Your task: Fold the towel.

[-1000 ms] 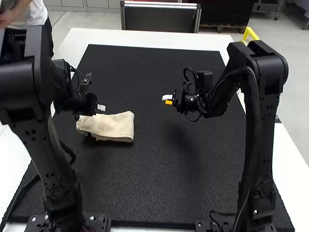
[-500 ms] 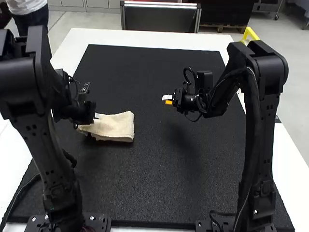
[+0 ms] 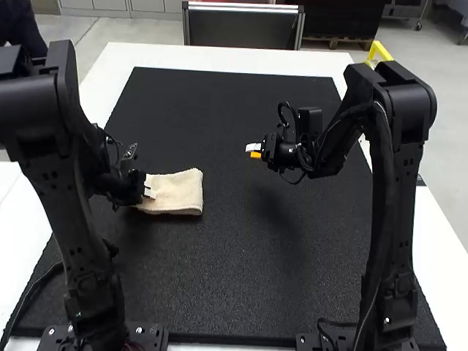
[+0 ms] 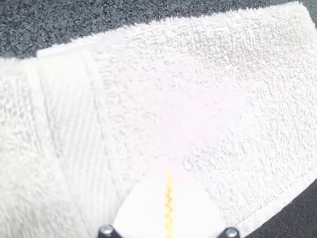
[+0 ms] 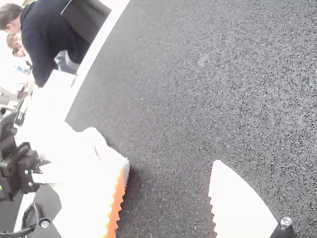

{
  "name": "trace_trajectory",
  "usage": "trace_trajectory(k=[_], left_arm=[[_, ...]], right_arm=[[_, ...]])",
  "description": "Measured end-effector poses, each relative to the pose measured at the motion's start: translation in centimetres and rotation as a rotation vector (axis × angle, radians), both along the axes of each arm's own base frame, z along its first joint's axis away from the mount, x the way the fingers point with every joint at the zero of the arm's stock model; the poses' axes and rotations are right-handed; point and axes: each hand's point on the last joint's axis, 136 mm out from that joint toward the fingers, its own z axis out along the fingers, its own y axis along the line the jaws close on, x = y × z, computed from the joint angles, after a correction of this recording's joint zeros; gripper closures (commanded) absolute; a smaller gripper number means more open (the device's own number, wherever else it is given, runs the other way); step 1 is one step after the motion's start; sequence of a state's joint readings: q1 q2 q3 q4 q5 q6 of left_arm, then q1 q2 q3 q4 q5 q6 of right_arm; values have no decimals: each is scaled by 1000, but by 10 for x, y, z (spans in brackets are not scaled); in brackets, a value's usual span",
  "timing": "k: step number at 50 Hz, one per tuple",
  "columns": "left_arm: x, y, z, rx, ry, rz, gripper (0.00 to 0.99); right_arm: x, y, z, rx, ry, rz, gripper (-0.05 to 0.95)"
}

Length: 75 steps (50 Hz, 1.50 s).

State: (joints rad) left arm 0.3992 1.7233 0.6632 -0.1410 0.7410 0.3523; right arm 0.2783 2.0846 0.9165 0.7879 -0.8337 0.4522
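Nearest is the folded towel's (image 3: 179, 191) near edge, above the black mat (image 3: 241, 278); its long axis runs crosswise, the squared end pointing right. The left gripper (image 3: 149, 191) is over its left part, fingers (image 4: 193, 208) together (whether they pinch cloth, I can't tell). Mat stretches from the towel's squared end toward the right gripper (image 3: 254, 151), whose fingers (image 5: 237, 203) stand apart, and on beyond its far edge.
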Motion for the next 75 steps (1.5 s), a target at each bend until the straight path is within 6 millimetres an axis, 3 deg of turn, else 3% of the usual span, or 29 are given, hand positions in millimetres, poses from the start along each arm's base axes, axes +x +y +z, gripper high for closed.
trace_trajectory(k=[8,13,21,30,33,36,40,46,50,55,61,65,75], left_arm=[[3,1,0,9,-16,-5,961],[3,2,0,10,-22,-8,839],[-2,6,2,-6,-7,1,834],[16,14,40,36,-100,5,833],[25,19,57,55,-148,10,713],[32,22,74,70,-191,17,467],[37,24,92,79,-230,28,354],[40,24,114,98,-287,35,15],[46,22,133,128,-350,43,15],[57,17,165,172,-461,58,16],[67,11,204,225,-589,102,25],[65,6,216,245,-630,127,25],[55,7,224,296,-689,236,25]], right_arm=[[0,0,0,0,0,0,479],[0,0,0,0,0,0,479],[0,0,0,0,1,0,479],[1,-1,0,0,1,-3,479],[1,-2,0,0,1,-6,479],[3,-4,0,0,1,-11,479],[5,-9,0,0,0,-21,479],[10,-17,0,1,1,-40,479],[13,-22,3,-1,1,-53,470],[21,-29,26,7,-47,-78,443],[40,-51,73,10,-159,-149,157],[48,-73,98,-10,-221,-211,7],[39,-119,138,-97,-372,-350,-8]])
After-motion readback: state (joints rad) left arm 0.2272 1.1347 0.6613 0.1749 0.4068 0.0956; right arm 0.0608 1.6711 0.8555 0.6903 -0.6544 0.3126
